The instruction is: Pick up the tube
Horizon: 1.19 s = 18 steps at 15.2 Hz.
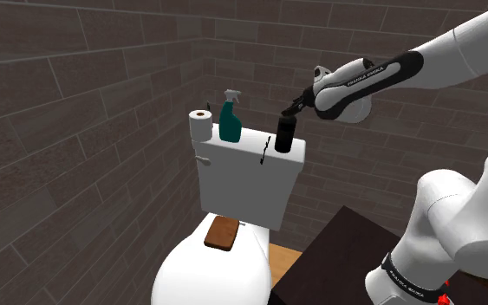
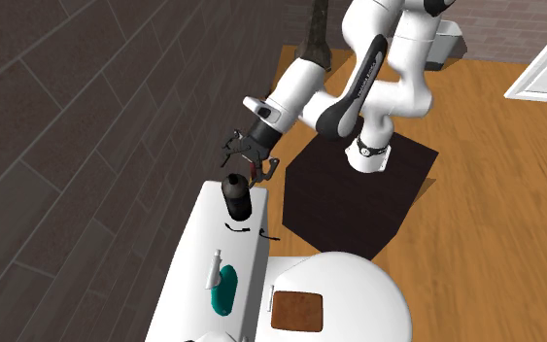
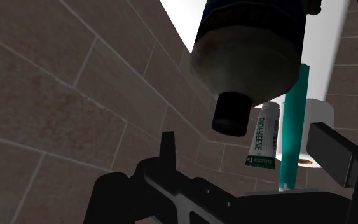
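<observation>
Toilet tank (image 1: 249,178) against brown brick wall (image 1: 77,130), lid lined with toiletries. White arm (image 2: 305,92) stretched over lid's end nearest stand. Gripper (image 2: 253,167) poised just above dark bottle (image 2: 236,195), fingers spread apart, clasping nothing. Teal spray bottle (image 2: 226,291) farther along lid. Tube (image 3: 262,137), white with green label, just beside spray bottle, seemingly upright, long axis vertical. Well apart from fingers, beyond dark bottle; straight path blocked, detour over or around likely needed.
</observation>
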Motion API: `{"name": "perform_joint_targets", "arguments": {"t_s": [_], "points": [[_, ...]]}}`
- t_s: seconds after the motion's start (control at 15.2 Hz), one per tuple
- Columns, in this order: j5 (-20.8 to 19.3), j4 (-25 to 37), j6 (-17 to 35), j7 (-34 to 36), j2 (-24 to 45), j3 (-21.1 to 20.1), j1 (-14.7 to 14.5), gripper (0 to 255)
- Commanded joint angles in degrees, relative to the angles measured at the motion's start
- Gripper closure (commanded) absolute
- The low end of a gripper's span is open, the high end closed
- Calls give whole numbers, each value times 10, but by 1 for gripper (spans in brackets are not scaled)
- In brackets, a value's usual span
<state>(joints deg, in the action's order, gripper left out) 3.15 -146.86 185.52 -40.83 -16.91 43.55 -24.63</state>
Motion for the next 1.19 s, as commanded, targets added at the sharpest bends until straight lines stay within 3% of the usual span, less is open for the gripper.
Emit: {"name": "perform_joint_targets", "arguments": {"t_s": [0.0, 0.26, 0.4, 0.46, 0.99, 1.06, 1.12], "points": [[6, -4, 24, -11, 8, 47, -47, 0], [6, -14, 59, -19, 17, 138, -136, 0], [4, -15, 64, -18, 19, 153, -151, 0], [4, -16, 64, -18, 18, 151, -149, 255], [3, -14, 64, -18, 19, 157, -155, 255], [4, -15, 64, -18, 19, 153, -151, 255], [6, -13, 55, -18, 16, 127, -126, 255]]}}
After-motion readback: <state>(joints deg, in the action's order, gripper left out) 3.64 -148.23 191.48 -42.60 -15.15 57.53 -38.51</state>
